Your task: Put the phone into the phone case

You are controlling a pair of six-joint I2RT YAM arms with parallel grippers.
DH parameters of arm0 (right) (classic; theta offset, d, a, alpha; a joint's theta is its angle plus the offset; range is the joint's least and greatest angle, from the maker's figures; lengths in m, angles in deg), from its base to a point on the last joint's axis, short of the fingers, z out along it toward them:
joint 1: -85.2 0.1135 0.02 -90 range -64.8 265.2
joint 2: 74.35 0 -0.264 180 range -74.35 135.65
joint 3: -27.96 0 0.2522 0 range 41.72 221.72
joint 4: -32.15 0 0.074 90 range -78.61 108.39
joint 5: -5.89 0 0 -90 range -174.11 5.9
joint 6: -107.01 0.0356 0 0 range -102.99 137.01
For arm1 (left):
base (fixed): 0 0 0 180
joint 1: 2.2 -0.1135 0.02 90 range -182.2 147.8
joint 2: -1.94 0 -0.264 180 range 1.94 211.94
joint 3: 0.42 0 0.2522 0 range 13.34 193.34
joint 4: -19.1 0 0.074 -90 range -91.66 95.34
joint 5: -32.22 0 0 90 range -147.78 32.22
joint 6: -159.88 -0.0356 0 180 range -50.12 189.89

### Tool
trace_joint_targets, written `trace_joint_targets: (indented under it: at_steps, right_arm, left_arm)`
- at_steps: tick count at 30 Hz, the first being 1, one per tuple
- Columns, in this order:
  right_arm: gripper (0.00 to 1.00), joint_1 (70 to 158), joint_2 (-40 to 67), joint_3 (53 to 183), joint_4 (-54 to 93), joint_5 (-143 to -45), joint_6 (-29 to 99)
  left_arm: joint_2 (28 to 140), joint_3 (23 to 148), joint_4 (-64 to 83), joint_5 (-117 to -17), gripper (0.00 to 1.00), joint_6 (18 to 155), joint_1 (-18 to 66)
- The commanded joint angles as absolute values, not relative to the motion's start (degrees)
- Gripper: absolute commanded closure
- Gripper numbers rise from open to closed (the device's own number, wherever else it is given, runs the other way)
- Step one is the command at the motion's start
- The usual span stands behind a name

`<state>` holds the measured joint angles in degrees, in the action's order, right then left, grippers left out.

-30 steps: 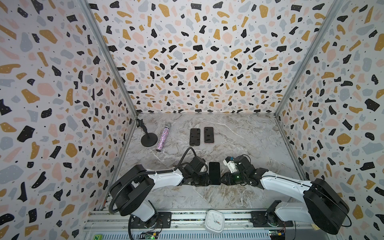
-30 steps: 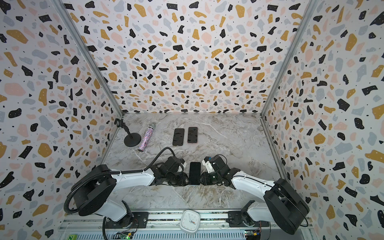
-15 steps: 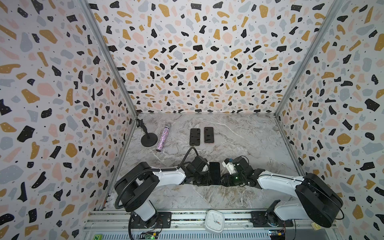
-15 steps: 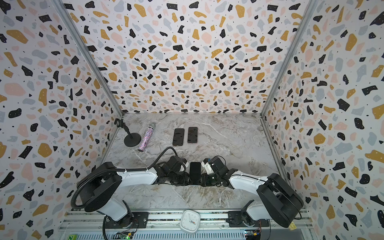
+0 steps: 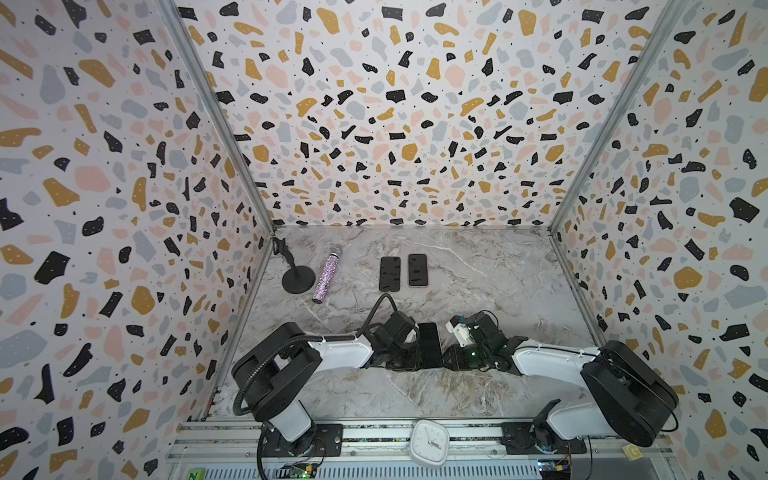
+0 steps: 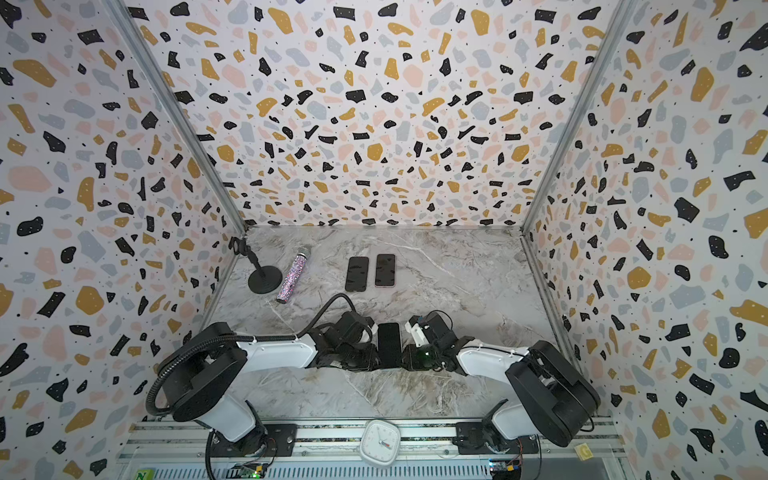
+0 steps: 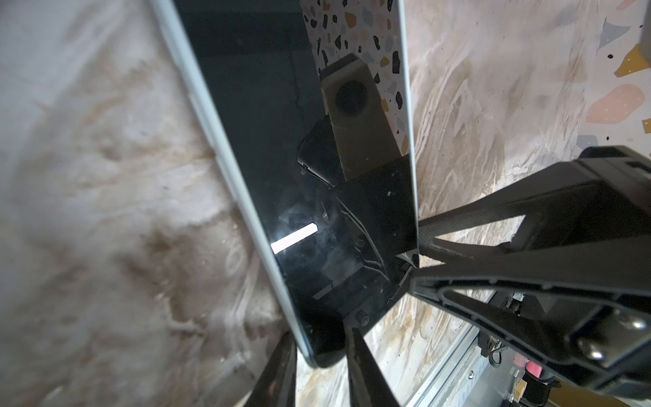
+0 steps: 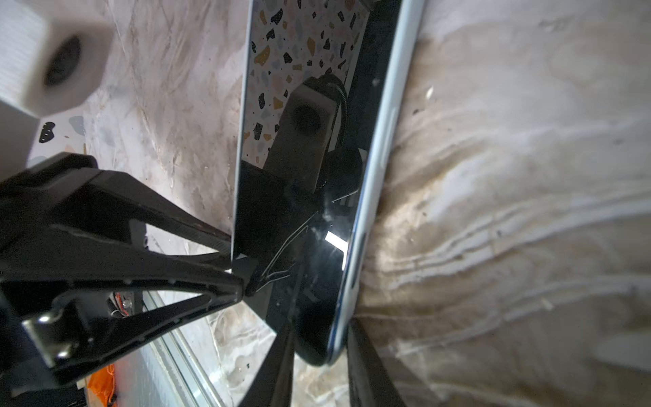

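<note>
- The phone [image 5: 430, 345] is a slim slab with a glossy black screen, rounded corners and a thin, pale silvery rim. It lies screen-up at the near middle of the marble desk [image 5: 498, 291], between the two arms.
- The left pincer [image 5: 417, 360] is pinching the phone's left long edge near its near end, and the right pincer [image 5: 446, 360] is pinching the opposite edge — one from each side, level with each other.
- Only the wrist views show the grip up close. In the left wrist view the left pincer [image 7: 320, 338] has one finger on the screen and one behind the rim, while the right pincer [image 7: 417, 253] closes its two tips on the far edge.
- The right wrist view mirrors this (right pincer [image 8: 320, 331] astride the phone's end, left pincer [image 8: 237, 264] on the other edge). It alone shows slots or buttons along the rim.
- Up close the screen bears smudges, a bright bar of light, and reflections of the speckled wall and a camera housing; both top views show only flat black.
- Whether the phone rests on the desk or is lifted cannot be told.
- Only the top views show the back of the desk — a black slab [image 5: 390, 273] just beside a pink-rimmed slab [image 5: 417, 270], a glitter tube [image 5: 326, 277] and a round-based stand [image 5: 297, 279]. Which slab is the case cannot be told.
</note>
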<state>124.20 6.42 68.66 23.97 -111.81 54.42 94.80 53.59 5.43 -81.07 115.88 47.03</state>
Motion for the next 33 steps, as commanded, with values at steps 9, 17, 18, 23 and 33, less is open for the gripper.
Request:
trace_joint_targets:
  at_steps: [9,17,18,23,33]
  right_arm:
    - [0.88,125.47,8.93,68.48,25.89,-113.73,54.34]
    - [0.95,126.11,8.44,68.31,25.61,-113.22,54.80]
    - [0.96,126.15,8.36,68.26,25.61,-113.20,54.84]
    - [0.95,126.33,6.31,68.81,23.56,-112.91,54.32]
    - [0.73,120.22,3.84,76.15,17.19,-109.51,47.14]
  left_arm:
    - [98.42,54.69,6.35,-81.22,0.85,115.59,48.29]
    - [98.36,54.82,6.43,-80.88,0.98,115.90,48.51]
    - [98.29,54.82,6.39,-80.73,1.00,115.94,48.52]
    - [96.92,55.06,4.63,-79.61,1.00,115.55,48.53]
    - [95.57,61.38,-2.47,-75.02,0.75,109.91,43.53]
